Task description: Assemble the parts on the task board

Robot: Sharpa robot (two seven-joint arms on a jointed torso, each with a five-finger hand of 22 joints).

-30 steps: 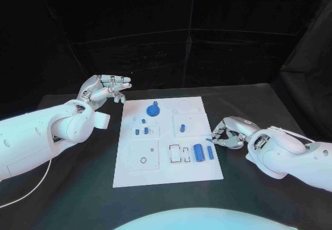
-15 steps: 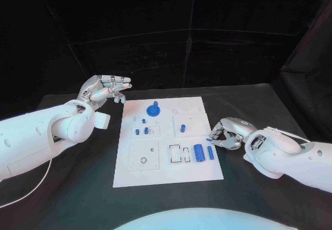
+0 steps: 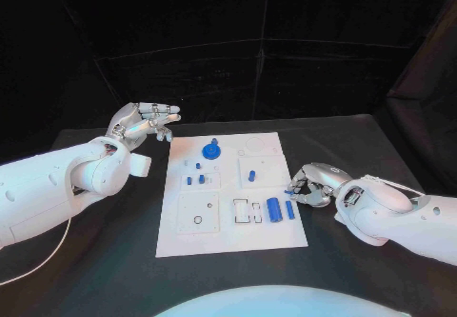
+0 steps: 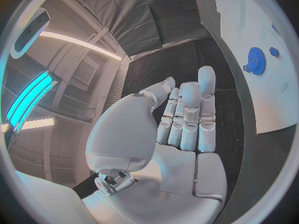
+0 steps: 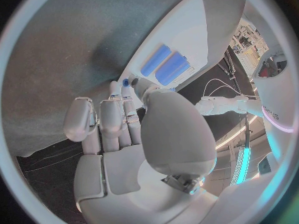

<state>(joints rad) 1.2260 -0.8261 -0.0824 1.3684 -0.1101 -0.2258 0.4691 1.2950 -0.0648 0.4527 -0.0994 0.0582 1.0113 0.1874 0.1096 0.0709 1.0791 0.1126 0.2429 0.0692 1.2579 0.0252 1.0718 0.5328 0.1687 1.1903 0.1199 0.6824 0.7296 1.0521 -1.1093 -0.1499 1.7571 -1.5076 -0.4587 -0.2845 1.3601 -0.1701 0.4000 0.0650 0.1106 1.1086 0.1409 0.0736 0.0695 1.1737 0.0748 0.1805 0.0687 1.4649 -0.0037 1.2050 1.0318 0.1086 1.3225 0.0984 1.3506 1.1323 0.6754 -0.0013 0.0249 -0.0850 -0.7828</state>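
Hovering over the right edge of the task board (image 3: 232, 246), the right hand (image 3: 312, 186) pinches a small blue part (image 3: 288, 192) between thumb and fingertip, just beside two blue cylinders (image 3: 280, 210) lying on the board. What kind of part it is seems too small to tell. The left hand (image 3: 142, 121) hovers off the board's far left corner, fingers loosely apart, holding nothing, near the blue gear (image 3: 210, 152).
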